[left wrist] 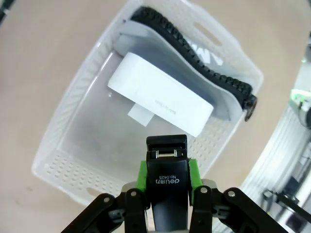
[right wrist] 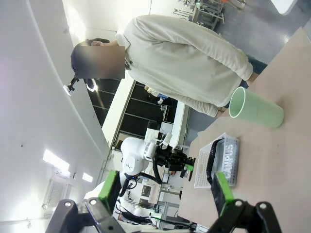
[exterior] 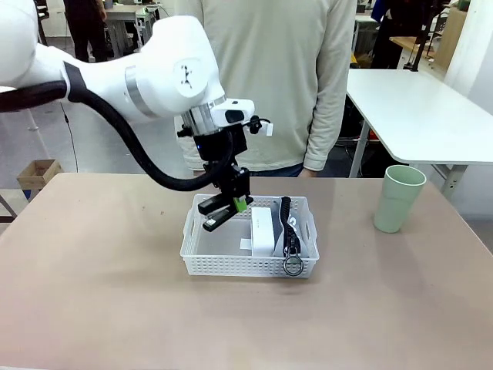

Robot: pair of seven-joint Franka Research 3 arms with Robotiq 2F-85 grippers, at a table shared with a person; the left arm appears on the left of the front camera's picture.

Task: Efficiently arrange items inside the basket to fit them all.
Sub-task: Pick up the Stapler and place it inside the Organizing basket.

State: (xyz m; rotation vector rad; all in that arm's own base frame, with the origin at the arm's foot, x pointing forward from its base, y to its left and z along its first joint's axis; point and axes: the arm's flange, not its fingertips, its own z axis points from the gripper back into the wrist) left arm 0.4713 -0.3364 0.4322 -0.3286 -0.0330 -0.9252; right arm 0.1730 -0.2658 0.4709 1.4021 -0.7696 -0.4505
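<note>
The left gripper (exterior: 229,206) hangs over the white perforated basket (exterior: 246,267) in the middle of the table (exterior: 100,270). Its green pads are clamped on either side of a small black stapler (exterior: 218,217). The stapler tilts nose-down above the bare left half of the basket floor; whether it touches the floor I cannot tell. To its right inside the basket lies the white boxy device (exterior: 263,229). Just beside that, the grey zip pouch (exterior: 287,223) stands on edge along the right wall, black zipper uppermost. Its metal ring (exterior: 293,266) dangles over the near rim. The tall pale green cup (exterior: 399,198) stands upright on the table to the right, well apart from the basket. A person (exterior: 269,77) in a pale sweater stands at the far side. The right gripper (right wrist: 166,187) has its fingers spread wide with nothing between them, and its camera looks across the table toward the cup and the basket.
</note>
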